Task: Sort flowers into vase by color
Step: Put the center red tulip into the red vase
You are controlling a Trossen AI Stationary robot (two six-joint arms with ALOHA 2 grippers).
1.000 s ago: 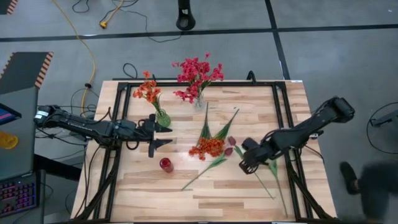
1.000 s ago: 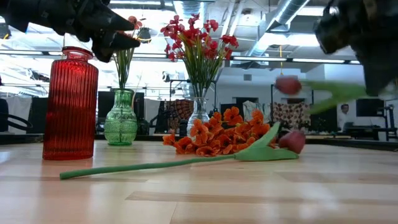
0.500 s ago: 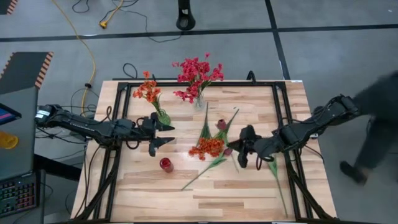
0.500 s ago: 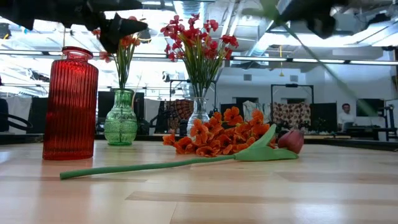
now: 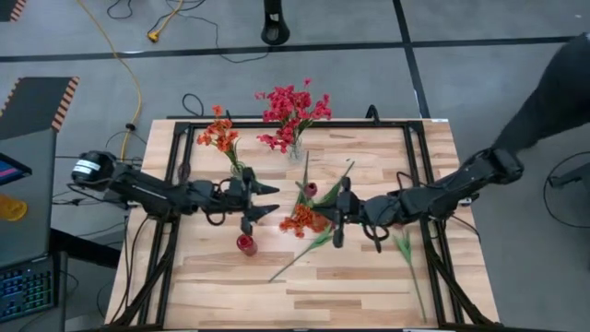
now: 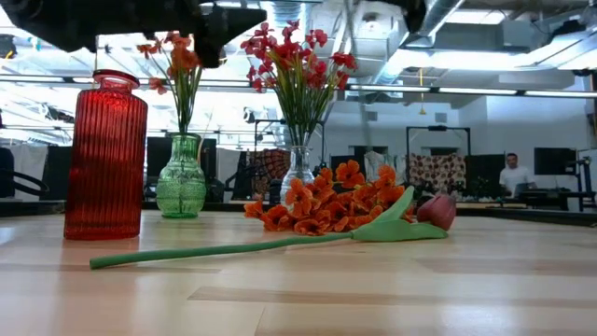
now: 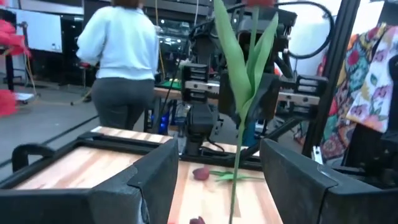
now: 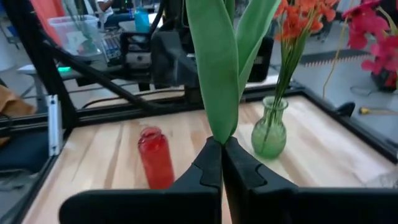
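My right claw (image 8: pixel 222 163) pinched tight on a dark red tulip bud with green leaves (image 5: pixel 311 189), mid-frame above the wooden tabletop (image 5: pixel 369 277), my left claw (image 5: pixel 262 198) wide apart, left of centre, over the ribbed red glass vase (image 5: pixel 246 243)

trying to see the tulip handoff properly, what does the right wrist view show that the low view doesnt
Only the right wrist view shows the right gripper shut on the tulip stem, leaves standing upright above the fingers.

Only the low view shows the orange spray and another tulip lying on the table, plus the clear vase of pink-red flowers.

Both show the red vase, still without flowers, and the green vase holding orange flowers.
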